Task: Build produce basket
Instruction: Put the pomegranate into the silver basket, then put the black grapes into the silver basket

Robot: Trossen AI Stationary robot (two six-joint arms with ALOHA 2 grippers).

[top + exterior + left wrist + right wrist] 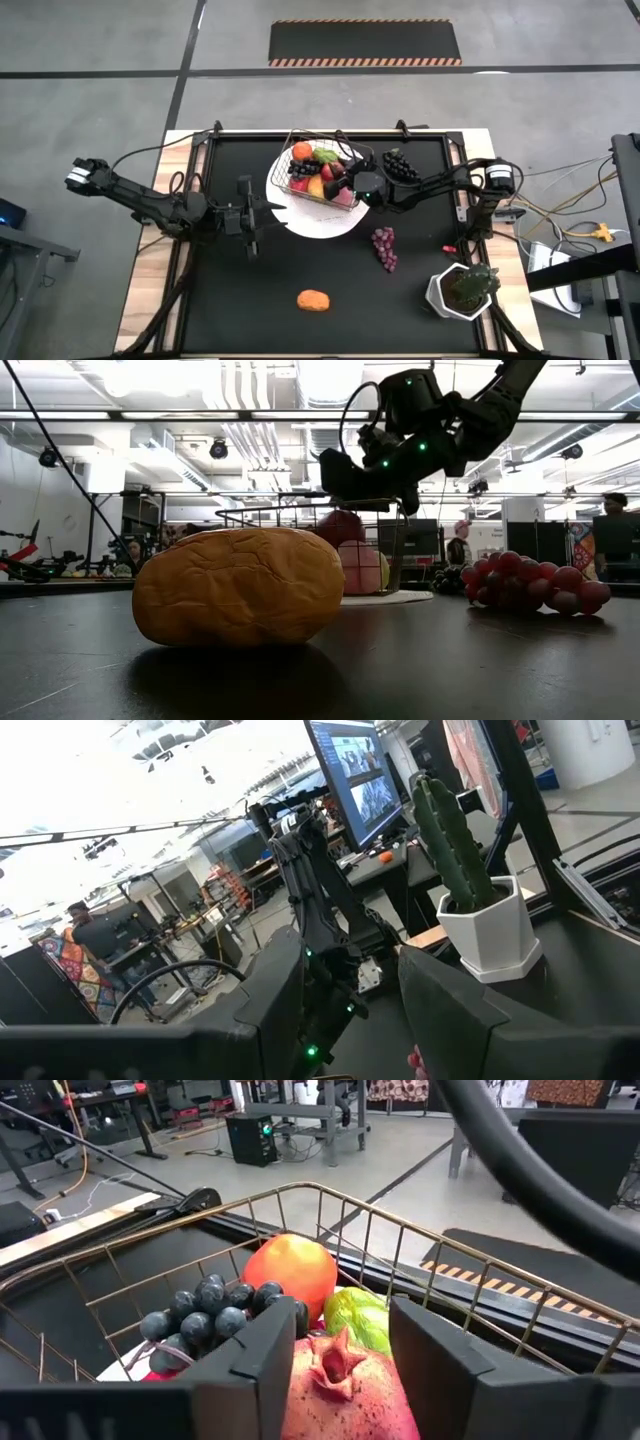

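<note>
1. The right gripper [352,187] is hanging over the basket [300,190], its fingers spread and closed on nothing; in the right wrist view a pink-red fruit [340,1390] with a small star-shaped calyx is sitting directly between them, below the fingertips.
2. Just beyond that fruit from the gripper are lying a dark grape bunch [215,1312], an orange [290,1272] and a wrinkled green piece [358,1318], all inside the wire.
3. The basket is thin, stiff wire grid, see-through, standing on a round white plate [330,225].
4. Outside the basket, beside the right gripper on the mat, are lying a purple grape bunch [384,247], another dark bunch [402,164], and farther off a lumpy orange-yellow piece [314,299].
5. My judgement: the toy produce is light, hollow and smooth, so likely slippery; rounded pieces want a grip across the middle, bunches across the knobbly body.
6. The left gripper [262,212] is waiting open and empty, beside the plate.
</note>
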